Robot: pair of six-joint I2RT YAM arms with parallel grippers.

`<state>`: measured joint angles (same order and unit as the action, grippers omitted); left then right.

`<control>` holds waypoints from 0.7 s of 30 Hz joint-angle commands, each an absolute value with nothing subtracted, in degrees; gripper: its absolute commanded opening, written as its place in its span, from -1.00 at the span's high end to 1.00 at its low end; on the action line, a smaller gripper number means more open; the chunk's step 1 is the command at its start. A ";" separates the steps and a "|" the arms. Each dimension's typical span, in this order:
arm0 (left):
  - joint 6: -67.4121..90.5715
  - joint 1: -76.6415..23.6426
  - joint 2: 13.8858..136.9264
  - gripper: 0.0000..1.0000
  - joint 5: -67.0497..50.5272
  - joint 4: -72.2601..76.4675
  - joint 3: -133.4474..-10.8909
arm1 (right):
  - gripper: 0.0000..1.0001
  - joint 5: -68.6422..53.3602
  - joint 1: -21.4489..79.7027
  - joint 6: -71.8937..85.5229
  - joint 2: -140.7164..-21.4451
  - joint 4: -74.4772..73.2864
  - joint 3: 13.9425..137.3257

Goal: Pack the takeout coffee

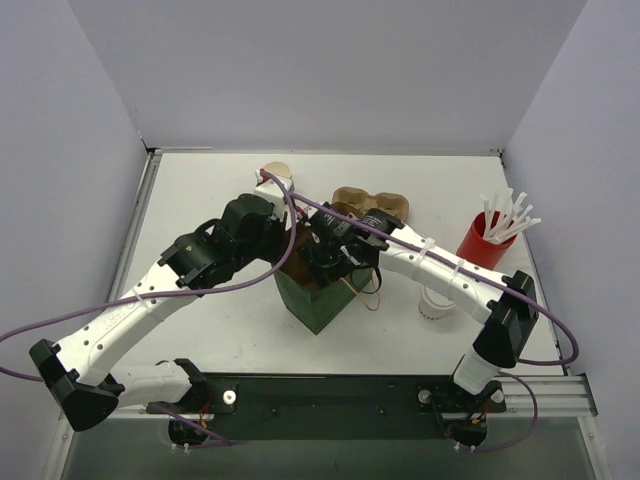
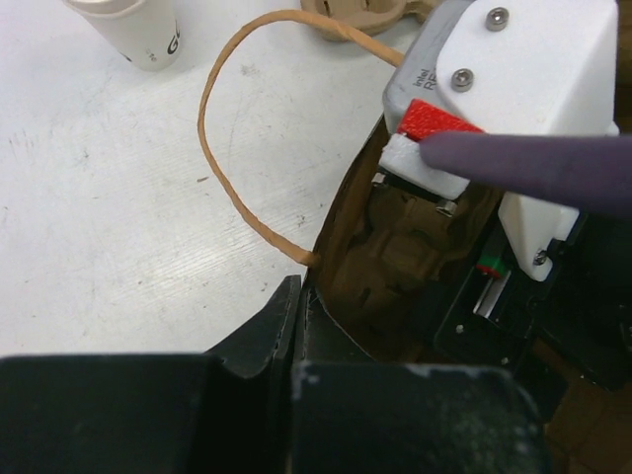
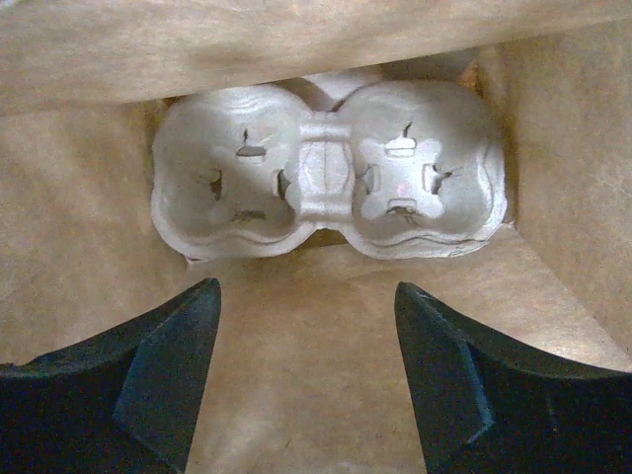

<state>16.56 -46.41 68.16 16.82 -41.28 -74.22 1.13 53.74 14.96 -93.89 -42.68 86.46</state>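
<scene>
The takeout coffee cup [image 1: 275,179], white with a beige inside, stands uncovered at the back of the table; it also shows at the top left of the left wrist view [image 2: 135,32]. A paper bag [image 1: 318,300], green outside and brown inside, stands open at the centre. My left gripper [image 1: 284,246] [image 2: 299,292] is shut on the bag's left rim [image 2: 341,247]. My right gripper [image 1: 326,256] [image 3: 308,296] reaches down into the bag [image 3: 296,385], open with nothing between its fingers. Below it a two-hole cup carrier [image 3: 326,173] lies on the bag's floor, apart from the fingertips.
Another brown carrier [image 1: 372,203] lies on the table behind the bag. A red cup of white straws [image 1: 487,240] stands at the right. A white round object [image 1: 435,303] sits partly under the right arm. The bag's loop handle [image 2: 222,148] arches over the table.
</scene>
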 commanded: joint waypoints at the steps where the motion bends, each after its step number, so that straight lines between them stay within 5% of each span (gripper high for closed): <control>1: 15.12 -48.25 68.99 1.00 13.18 -39.55 -76.73 | -0.35 2.37 54.67 14.41 -95.54 -43.42 92.45; 21: 19.42 -49.04 69.43 1.00 13.89 -43.42 -77.61 | -0.41 -1.14 53.35 19.33 -96.86 -47.20 103.71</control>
